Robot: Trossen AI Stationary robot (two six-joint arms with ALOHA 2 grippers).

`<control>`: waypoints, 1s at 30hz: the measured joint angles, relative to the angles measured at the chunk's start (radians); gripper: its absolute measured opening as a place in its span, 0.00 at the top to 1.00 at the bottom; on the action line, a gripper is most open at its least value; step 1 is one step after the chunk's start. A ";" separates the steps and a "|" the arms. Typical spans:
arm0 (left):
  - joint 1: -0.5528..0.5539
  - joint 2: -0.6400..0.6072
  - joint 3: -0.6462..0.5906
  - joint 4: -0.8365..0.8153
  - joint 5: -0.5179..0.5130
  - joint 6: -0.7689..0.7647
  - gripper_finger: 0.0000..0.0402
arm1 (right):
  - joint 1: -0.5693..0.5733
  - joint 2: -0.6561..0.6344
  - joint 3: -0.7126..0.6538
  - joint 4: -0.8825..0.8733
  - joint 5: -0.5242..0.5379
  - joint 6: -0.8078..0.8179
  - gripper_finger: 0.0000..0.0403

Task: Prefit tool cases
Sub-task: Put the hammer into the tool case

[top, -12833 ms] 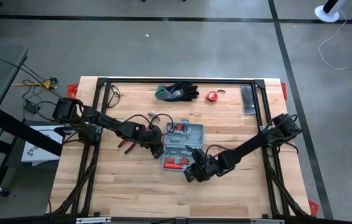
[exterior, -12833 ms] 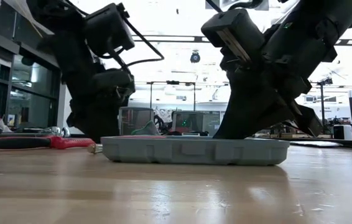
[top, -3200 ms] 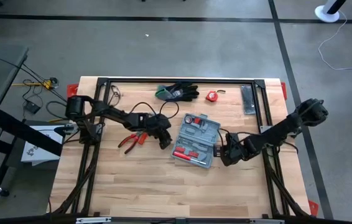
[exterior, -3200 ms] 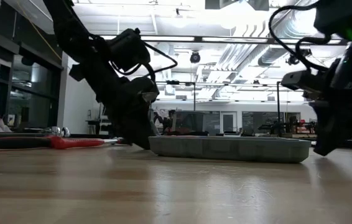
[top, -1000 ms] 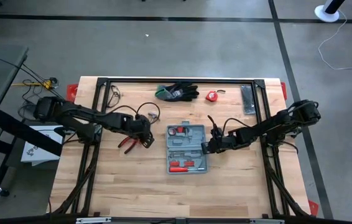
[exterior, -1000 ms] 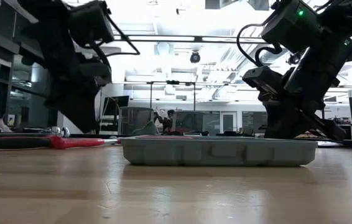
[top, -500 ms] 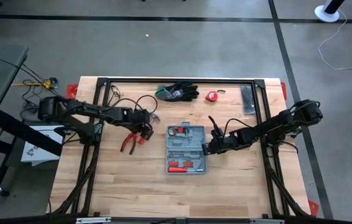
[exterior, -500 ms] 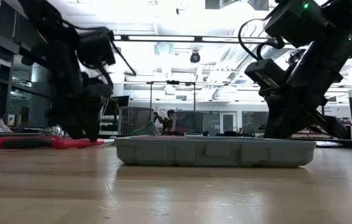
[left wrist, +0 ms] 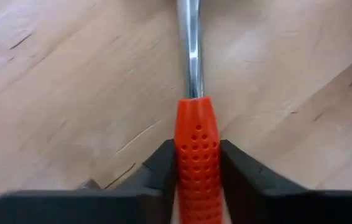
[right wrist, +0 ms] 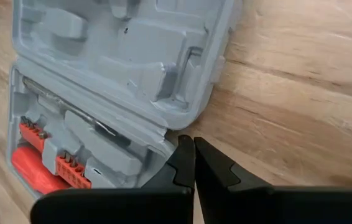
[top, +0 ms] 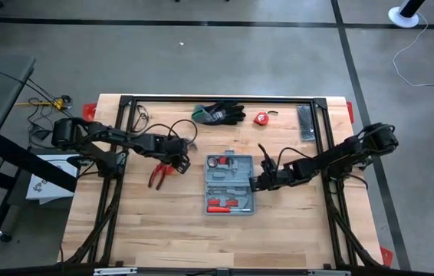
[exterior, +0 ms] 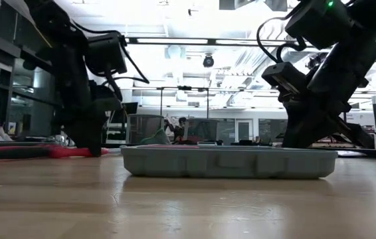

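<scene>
Our left gripper (left wrist: 196, 171), clamped on an orange-handled tool (left wrist: 194, 149), sits left of the open case (top: 230, 182); the closed right gripper (right wrist: 194, 163) touches the case's right edge.

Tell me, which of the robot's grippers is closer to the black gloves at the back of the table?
Left. The left gripper, clamped on a red-handled tool, sits diagonally in front of the gloves. The right gripper is farther, at the open tool case.

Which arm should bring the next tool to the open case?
Left. The left gripper is closed on a red tool handle, beside the pliers left of the tool case. The right gripper is shut and empty at the case's right edge.
</scene>
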 joint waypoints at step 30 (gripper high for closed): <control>-0.216 -0.090 0.208 0.238 0.205 0.239 1.00 | 0.061 -0.236 0.000 -0.296 0.183 0.036 1.00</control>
